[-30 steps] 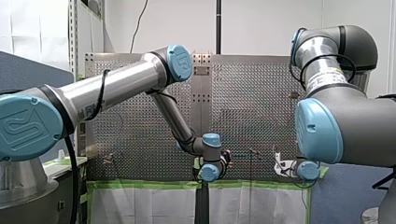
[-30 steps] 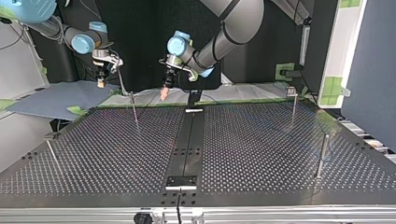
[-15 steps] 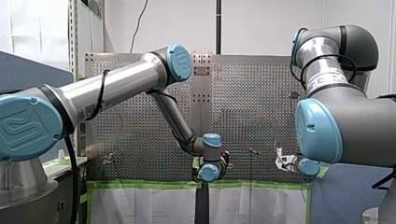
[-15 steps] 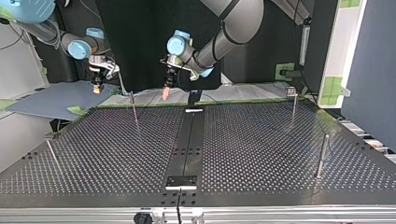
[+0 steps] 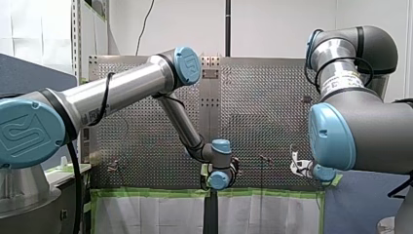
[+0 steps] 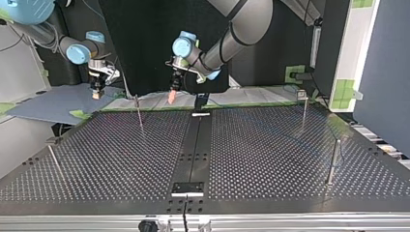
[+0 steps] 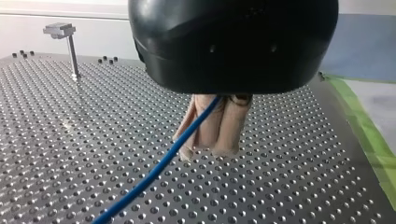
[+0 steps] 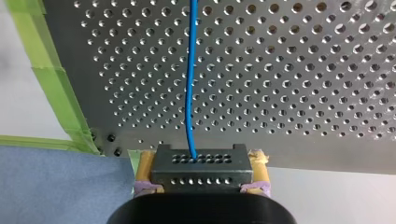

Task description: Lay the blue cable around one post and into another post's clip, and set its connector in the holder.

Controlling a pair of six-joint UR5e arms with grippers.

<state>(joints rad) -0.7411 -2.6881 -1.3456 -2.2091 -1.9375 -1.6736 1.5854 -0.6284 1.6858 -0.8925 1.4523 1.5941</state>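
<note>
Blue cable point(image 7: 154, 173), thin, round, plastic-sheathed: 1 length, held at 2 places, clear of the plate where it is gripped.

Location: 1 end enters the black perforated connector block point(image 8: 196, 169). From there it runs straight ahead over the silver perforated metal table point(image 8: 289, 70). Elsewhere along its length it passes between the pads of my left gripper point(image 7: 205, 147) and trails away below it toward the plate. In the top view it is too thin to trace.

My left gripper: black body, beige pads pressed together on the cable, no gap showing.

My right gripper point(image 8: 201, 161): yellow pads clamped on the 2 sides of the connector block, which fills the space between them.

Position: in the top view both grippers hang over the table's far edge, my right one at the left, my left one near the dark centre strip.

Fixtures: 4 slim metal posts on the plate. 1 post point(image 6: 138, 110) stands between the 2 grippers. A clip-topped post point(image 6: 303, 102) stands at the top view's right. A black rectangular block point(image 6: 188, 188) on the centre strip at the near edge is probably the holder.

Step in hand (judged): carrying; routing not begun. No post wrapped, no clip filled, connector not seated.

Next move calls for lowering the span beside a post to bend it round, with both grips firm and enough slack to spare the connector.
</note>
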